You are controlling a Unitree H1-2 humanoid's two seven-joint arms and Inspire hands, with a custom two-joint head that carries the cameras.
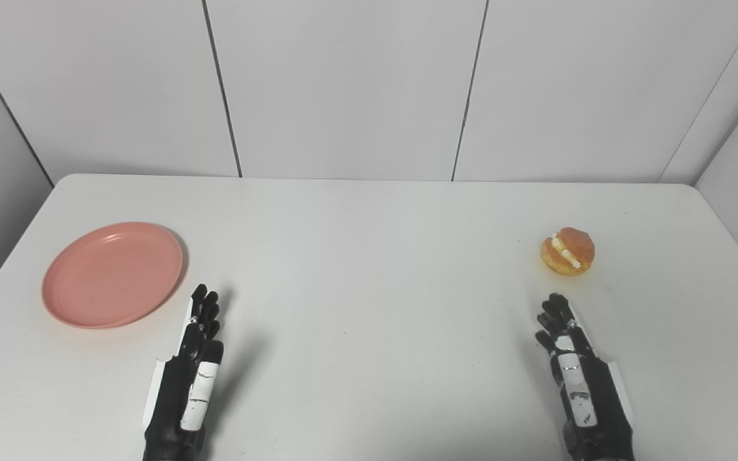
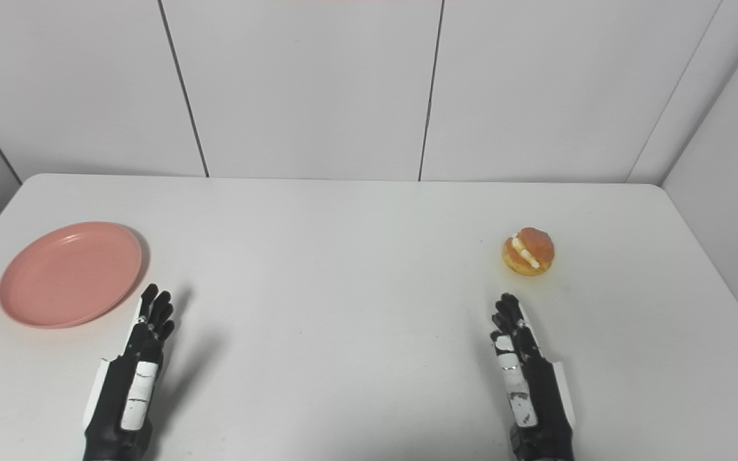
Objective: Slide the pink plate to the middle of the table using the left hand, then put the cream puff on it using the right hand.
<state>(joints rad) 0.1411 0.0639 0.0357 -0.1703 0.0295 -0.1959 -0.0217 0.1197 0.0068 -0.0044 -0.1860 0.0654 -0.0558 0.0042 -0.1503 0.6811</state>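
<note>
A pink plate (image 1: 113, 274) lies empty on the left side of the white table (image 1: 369, 269). A cream puff (image 1: 567, 251), golden with a white cream seam, sits on the right side. My left hand (image 1: 193, 365) is open, fingers straight and pointing away, just right of the plate's near edge and not touching it. My right hand (image 1: 571, 365) is open the same way, a short gap in front of the cream puff. Both hands hold nothing.
White wall panels (image 1: 343, 89) stand right behind the table's far edge. The table's left and right edges show at the sides of the picture. A wide bare stretch of tabletop lies between the plate and the cream puff.
</note>
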